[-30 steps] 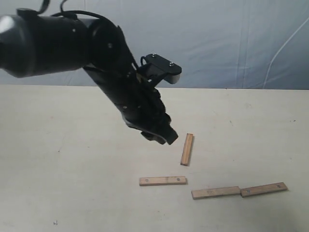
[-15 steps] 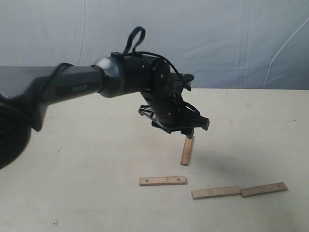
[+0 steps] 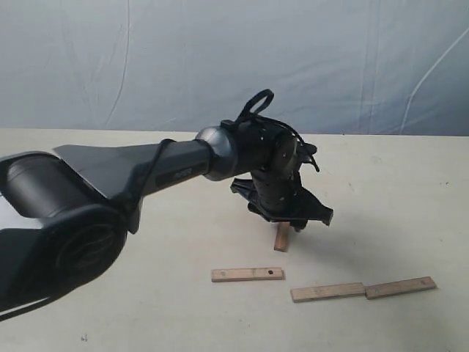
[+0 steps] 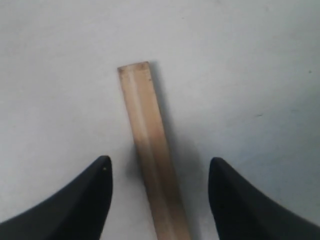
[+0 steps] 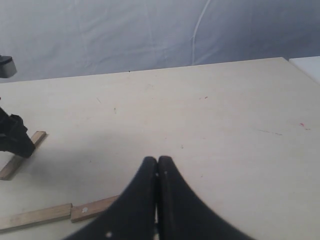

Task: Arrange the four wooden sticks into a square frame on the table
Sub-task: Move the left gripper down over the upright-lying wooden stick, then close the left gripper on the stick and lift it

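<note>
The first stick [image 3: 282, 237] lies flat on the table [image 3: 410, 205] near its middle, its length running away from the exterior camera; only its near end shows there, the rest being hidden under the left gripper [image 3: 287, 223]. In the left wrist view this stick [image 4: 149, 150] runs straight up the gap between the two dark fingers [image 4: 87, 200], with bare table on either side of it, so the left gripper [image 4: 160, 161] stands spread wide astride the slat and touches it on neither side. Nearer the exterior camera, and apart from the first, the second stick [image 3: 248, 274] lies crosswise on the table. To the right of it, the third stick [image 3: 327, 292] and the fourth stick [image 3: 401, 287] lie in a slightly bent line with their ends meeting. The four make a loose scatter, not a closed square. The left arm [image 3: 146, 172] stretches in from the left side of the exterior view and bends down over the first stick. The right gripper [image 5: 157, 165] shows only in its own wrist view, its fingers pressed together with nothing between them, held above the table near the third stick [image 5: 35, 216] and the fourth stick [image 5: 97, 207]. A wrinkled blue-grey backdrop [image 3: 366, 59] hangs behind the table.
</note>
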You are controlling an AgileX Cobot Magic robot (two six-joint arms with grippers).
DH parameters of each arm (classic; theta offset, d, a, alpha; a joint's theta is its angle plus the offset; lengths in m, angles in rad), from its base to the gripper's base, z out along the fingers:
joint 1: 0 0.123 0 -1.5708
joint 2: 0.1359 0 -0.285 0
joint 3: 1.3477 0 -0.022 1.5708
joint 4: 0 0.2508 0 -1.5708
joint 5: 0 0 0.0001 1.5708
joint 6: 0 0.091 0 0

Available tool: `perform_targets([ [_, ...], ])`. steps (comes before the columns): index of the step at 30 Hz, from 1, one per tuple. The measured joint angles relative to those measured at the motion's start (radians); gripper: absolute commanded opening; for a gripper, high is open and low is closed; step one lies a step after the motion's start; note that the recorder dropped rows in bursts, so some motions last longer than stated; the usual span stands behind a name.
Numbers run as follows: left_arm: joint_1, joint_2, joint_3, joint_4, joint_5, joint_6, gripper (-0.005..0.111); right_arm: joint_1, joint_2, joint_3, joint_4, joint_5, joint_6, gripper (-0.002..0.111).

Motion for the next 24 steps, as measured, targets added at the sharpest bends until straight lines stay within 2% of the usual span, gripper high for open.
perform_targets([
  [6,-0.002,0.022,-0.002,0.058,0.003,-0.062,0.054,0.000,0.000,0.000,0.000,0.000,0.000,-0.001],
  [9,-0.002,0.030,-0.004,0.056,-0.012,-0.067,0.047,0.000,0.000,0.000,0.000,0.000,0.000,-0.001],
  [11,-0.002,0.036,-0.009,0.054,-0.024,-0.067,0.034,0.000,0.000,0.000,0.000,0.000,0.000,-0.001],
  [14,-0.002,0.038,-0.011,0.058,-0.036,-0.069,0.000,0.000,0.000,0.000,0.000,0.000,0.000,-0.001],
  [19,-0.002,0.038,-0.015,0.058,-0.036,-0.093,0.000,0.000,0.000,0.000,0.000,0.000,0.000,-0.001],
  [24,-0.002,0.015,-0.015,0.097,-0.016,-0.247,0.000,0.000,0.000,0.000,0.000,0.000,0.000,-0.001],
])
